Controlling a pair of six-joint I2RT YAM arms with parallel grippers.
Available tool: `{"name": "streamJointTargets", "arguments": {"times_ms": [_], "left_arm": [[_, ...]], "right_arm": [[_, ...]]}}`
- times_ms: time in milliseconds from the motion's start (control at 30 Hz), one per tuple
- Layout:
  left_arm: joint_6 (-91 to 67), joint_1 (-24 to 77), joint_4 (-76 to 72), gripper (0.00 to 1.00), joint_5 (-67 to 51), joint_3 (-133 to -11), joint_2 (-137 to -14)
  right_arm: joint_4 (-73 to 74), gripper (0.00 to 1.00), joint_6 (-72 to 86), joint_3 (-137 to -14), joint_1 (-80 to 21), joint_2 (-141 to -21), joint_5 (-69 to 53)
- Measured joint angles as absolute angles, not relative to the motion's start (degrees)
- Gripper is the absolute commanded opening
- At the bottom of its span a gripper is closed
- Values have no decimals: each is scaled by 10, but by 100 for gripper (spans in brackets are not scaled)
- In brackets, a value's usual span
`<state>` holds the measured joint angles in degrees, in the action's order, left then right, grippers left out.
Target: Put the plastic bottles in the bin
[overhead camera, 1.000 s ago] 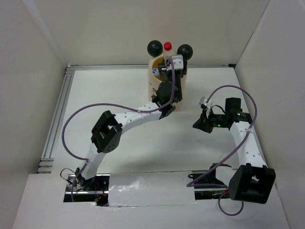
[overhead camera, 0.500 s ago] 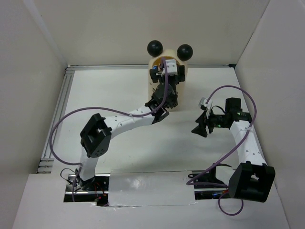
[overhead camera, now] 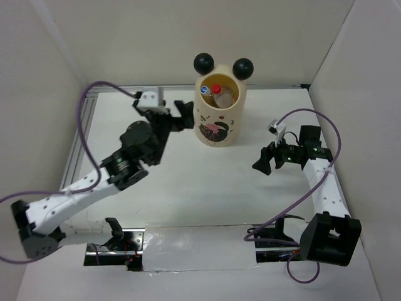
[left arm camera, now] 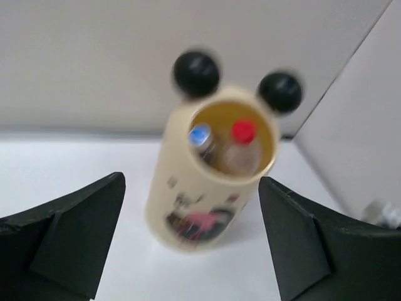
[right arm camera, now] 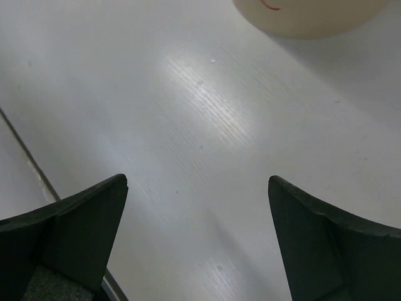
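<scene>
The cream bin (overhead camera: 219,122), with two black ball ears on its rim and a pink print on its side, stands upright at the back middle of the table. Two plastic bottles stand inside it, one with a red cap (overhead camera: 216,88) and one with a blue cap (overhead camera: 204,91). In the left wrist view the bin (left arm camera: 188,207) is blurred, and the red cap (left arm camera: 244,132) and blue cap (left arm camera: 200,134) show in its mouth. My left gripper (overhead camera: 183,115) is open and empty just left of the bin. My right gripper (overhead camera: 263,162) is open over bare table, to the right of the bin.
White walls close in the table on the left, back and right. An aluminium rail (overhead camera: 75,150) runs along the left edge. Purple cables loop off both arms. The bin's base (right arm camera: 307,15) shows at the top of the right wrist view.
The left arm has swung back from above the bin to its left side, and the red-capped bottle now sits in the bin. The right gripper's jaws have spread apart.
</scene>
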<state>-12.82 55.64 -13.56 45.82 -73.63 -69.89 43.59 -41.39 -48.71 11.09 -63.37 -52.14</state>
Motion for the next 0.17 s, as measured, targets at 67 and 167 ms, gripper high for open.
{"name": "streamJointTargets", "arguments": {"times_ms": [67,167], "left_arm": [[-171,522,-62,100,416,-663,-620],[-220,461,20,100,354,-549,-517]], "right_arm": [[406,100,-360,-487,114,-634,-496],[367,100,-291,-487,119,-626,-451]]}}
